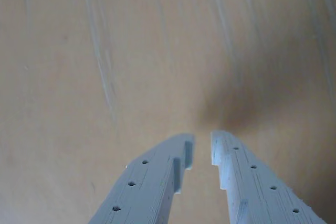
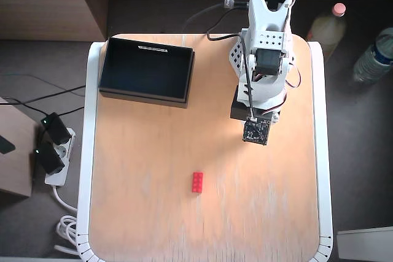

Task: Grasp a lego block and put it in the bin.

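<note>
The red lego block [image 2: 197, 182] lies on the wooden table in the overhead view, below and left of the arm. The black bin [image 2: 142, 97] stands at the table's upper left with nothing visible in it. The white arm [image 2: 263, 59] is folded at the upper right, and its wrist camera [image 2: 256, 130] covers the gripper from above. In the wrist view my gripper [image 1: 203, 142] points down at bare wood, with a narrow gap between its pale fingers [image 1: 157, 177] and nothing held. Neither the block nor the bin appears in the wrist view.
The table top [image 2: 153, 225] has a white rim. Two bottles [image 2: 374, 56] stand on the floor to the right, and a power strip with cables [image 2: 52, 151] lies to the left. A wooden ledge runs along the top edge.
</note>
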